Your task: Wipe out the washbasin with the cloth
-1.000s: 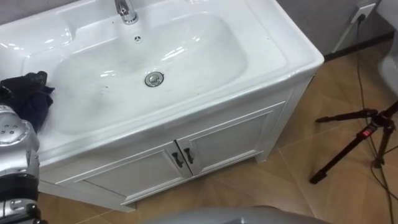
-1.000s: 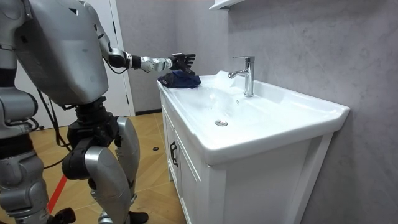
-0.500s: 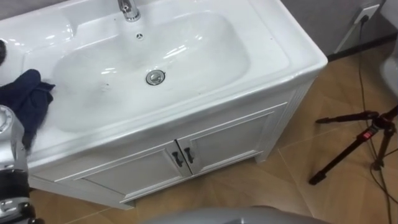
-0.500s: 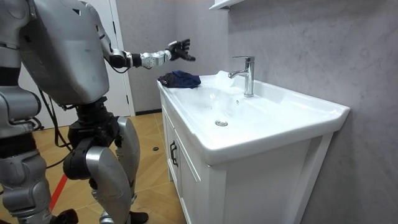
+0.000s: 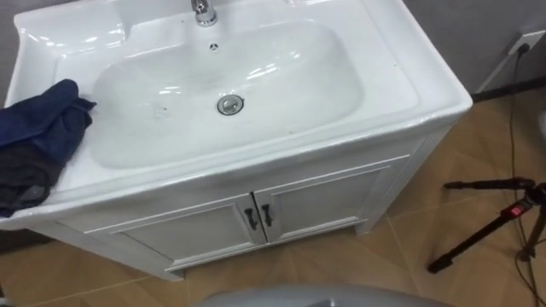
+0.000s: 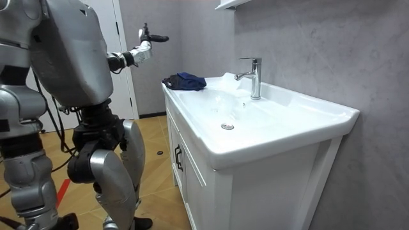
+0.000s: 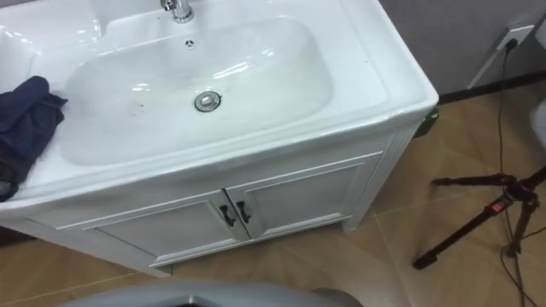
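**Left eye view.** The white glazed ceramic basin (image 5: 426,95) has a rounded rectangular bowl and sits on a white wooden two-door cabinet (image 5: 328,198). The bowl shines under the light, with a few faint specks just left of the round chrome drain (image 5: 229,104). A crumpled dark blue cloth (image 5: 38,141) lies on the basin's left rim, towards the front left corner, and the picture's left edge cuts it off. Only the foot of the chrome tap (image 5: 203,12) shows, at the middle of the back rim. Two small dark door handles (image 5: 258,217) meet at the cabinet's centre. To the right, on the light brown wooden floor (image 5: 358,264), stand the legs of a black tripod (image 5: 490,226), well clear of the cabinet. A white wall socket (image 5: 531,40) is near the top right corner.

**Right eye view.** This is the same scene. The cloth again runs off the left edge, and the tap is again cropped at the top.

**Room view.** I stand at the front of the basin, by the end that carries the cloth. My left hand (image 6: 148,39) is held high, above the cloth and to its room-view left, well apart from it. Its fingers are spread and hold nothing. The tap is seen whole and upright here. Nothing stands between my hand and the basin. A white shelf (image 6: 229,4) juts from the grey wall above.
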Tool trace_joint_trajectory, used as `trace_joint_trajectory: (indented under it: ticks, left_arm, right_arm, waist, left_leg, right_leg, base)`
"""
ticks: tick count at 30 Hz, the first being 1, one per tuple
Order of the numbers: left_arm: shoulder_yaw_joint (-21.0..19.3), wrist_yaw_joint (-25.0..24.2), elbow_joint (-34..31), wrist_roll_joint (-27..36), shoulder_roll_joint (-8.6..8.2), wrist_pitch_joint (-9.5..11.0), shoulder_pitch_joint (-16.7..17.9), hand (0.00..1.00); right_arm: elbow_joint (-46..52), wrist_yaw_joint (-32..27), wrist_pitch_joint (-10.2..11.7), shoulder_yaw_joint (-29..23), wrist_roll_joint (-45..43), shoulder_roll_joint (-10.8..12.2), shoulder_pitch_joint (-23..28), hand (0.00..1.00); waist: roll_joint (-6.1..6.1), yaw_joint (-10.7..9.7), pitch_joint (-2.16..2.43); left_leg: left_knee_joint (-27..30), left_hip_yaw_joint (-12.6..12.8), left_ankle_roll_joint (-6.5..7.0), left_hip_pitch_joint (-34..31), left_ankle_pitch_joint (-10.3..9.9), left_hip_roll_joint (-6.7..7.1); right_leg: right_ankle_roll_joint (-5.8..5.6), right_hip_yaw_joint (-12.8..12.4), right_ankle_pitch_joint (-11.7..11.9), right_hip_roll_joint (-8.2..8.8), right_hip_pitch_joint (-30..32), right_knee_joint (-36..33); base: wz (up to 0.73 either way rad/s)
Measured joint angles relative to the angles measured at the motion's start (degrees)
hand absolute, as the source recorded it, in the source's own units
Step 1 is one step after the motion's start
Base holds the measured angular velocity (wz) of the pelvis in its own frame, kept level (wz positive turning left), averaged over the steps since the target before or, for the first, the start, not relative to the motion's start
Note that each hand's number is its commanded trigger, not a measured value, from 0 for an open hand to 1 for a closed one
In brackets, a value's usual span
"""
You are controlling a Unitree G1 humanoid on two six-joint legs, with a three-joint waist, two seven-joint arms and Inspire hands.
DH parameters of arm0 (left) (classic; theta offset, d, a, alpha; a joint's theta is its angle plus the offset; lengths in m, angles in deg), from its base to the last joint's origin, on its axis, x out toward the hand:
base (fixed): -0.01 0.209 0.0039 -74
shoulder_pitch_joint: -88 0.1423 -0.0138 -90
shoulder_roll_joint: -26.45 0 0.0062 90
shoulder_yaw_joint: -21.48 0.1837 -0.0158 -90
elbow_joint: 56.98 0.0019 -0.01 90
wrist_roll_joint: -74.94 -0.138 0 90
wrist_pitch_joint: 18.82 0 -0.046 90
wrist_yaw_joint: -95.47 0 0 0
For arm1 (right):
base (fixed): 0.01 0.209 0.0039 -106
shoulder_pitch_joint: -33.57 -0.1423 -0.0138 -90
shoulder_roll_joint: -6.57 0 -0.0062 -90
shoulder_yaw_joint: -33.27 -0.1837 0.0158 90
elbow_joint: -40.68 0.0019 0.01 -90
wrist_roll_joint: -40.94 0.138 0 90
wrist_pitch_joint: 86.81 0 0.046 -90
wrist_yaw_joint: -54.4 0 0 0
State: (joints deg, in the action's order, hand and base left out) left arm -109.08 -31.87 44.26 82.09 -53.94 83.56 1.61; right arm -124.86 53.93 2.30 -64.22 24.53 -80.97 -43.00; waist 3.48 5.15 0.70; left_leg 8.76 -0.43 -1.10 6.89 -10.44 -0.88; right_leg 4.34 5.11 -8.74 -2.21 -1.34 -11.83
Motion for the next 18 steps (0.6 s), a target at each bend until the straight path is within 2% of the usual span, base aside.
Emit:
trace_joint_trajectory:
  ticks: [2, 3, 6, 8, 11, 13, 15, 18]
  left_arm:
    - [-0.15, 1.12, 0.00, 0.21, -0.41, 0.51, 1.75, 0.00]
    - [-0.22, 1.71, 0.01, 0.29, -0.82, 0.55, 3.27, 0.00]
    - [-1.25, 1.92, 1.62, 2.71, -2.80, 0.87, 6.56, 0.00]
    - [-1.29, 2.06, 5.11, 3.54, -3.38, 0.87, 8.23, 0.00]
    - [-0.71, 1.67, 11.06, 3.56, -6.30, 0.94, 11.71, 0.00]
    - [1.20, 1.58, 14.05, 3.59, -9.28, 0.91, 13.86, 0.00]
    - [3.69, 1.35, 19.39, 3.46, -10.01, 0.93, 14.16, 0.00]
    - [6.95, 0.13, 24.98, 3.37, -12.57, 0.77, 15.29, 0.00]
  right_arm:
    - [0.03, 0.07, -0.36, 0.34, -0.08, -0.02, 0.30, 0.00]
    - [0.01, 0.07, -0.48, 0.52, -0.11, -0.02, 0.25, 0.00]
    - [0.39, 0.17, -0.51, 0.63, 0.29, -0.04, 0.34, 0.00]
    - [1.06, 0.18, -0.50, 0.64, 0.32, -0.05, 0.43, 0.00]
    - [1.84, 0.14, -0.52, 0.71, 0.05, -0.01, 0.73, 0.00]
    - [2.48, 0.64, -0.64, 1.37, 0.30, 0.16, 1.37, 0.00]
    - [2.62, 0.72, -1.48, 1.75, -0.02, 0.18, 1.31, 0.00]
    - [3.24, 0.74, -1.65, 1.79, -1.21, 0.33, 1.27, 0.00]
  waist:
    - [0.17, 0.43, 0.00]
    - [0.41, 1.32, -0.01]
    - [0.41, 2.27, -0.21]
    - [0.66, 2.51, -0.11]
    - [0.92, 2.44, -0.13]
    - [0.66, 2.32, -0.06]
    - [0.37, 2.40, 0.03]
    - [-0.26, 2.36, -0.01]
  left_leg:
    - [0.04, 0.04, 0.12, -0.18, 0.07, 0.21]
    - [0.03, -0.04, 0.23, -0.23, 0.02, 0.28]
    - [-0.21, -0.68, 0.78, -0.30, -0.31, 0.65]
    - [-0.17, -1.33, 0.97, -0.28, -0.46, 0.92]
    - [-0.12, -1.62, 1.12, -0.37, -0.55, 1.06]
    - [-0.04, -2.61, 1.19, -0.77, -0.58, 1.31]
    - [-0.15, -3.10, 1.21, -0.83, -0.56, 1.49]
    - [-0.15, -3.08, 1.31, -0.76, -0.62, 1.55]
  right_leg:
    - [-0.58, 0.26, -0.38, 0.26, 0.23, -0.23]
    - [-0.87, 0.17, -0.50, 0.30, 0.29, -0.30]
    - [-1.03, 0.92, -1.00, 0.75, 0.29, -1.32]
    - [-0.84, 1.24, -1.40, 1.07, 0.47, -2.23]
    - [-0.82, 1.76, -1.40, 1.27, 0.35, -2.05]
    - [-0.86, 3.20, -1.49, 1.79, 0.28, -1.98]
    - [-1.01, 3.53, -1.73, 1.99, 0.23, -2.05]
    - [-1.10, 3.59, -1.82, 2.08, 0.18, -1.93]
  base:
    - [0.23]
    - [0.00]
    - [0.07]
    - [0.13]
    - [0.09]
    - [0.21]
    - [0.17]
    - [0.02]
